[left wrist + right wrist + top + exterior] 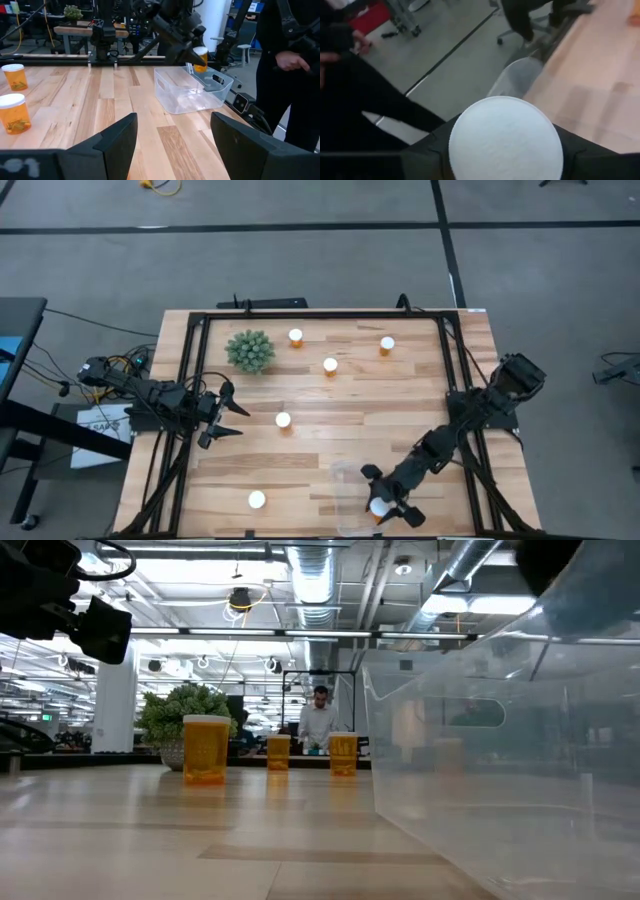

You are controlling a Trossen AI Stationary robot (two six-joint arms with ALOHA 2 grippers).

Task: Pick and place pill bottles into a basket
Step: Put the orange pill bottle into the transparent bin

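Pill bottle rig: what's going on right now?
The right gripper holds one pill bottle over the clear basket at the table's near edge, not yet released. The basket looks empty. Five more bottles stand loose on the table. The left gripper waits open at the left side.

Open workshop with grey carpet and an exposed ceiling

Grey carpet floor (300, 260) crossed by dark seams surrounds the wooden desk (330, 450). Silver ducts (310, 580) and strip lights run overhead; a white column (115, 705) stands far back, where a person (318, 720) in white stands. An office chair (530, 20) sits on the floor.
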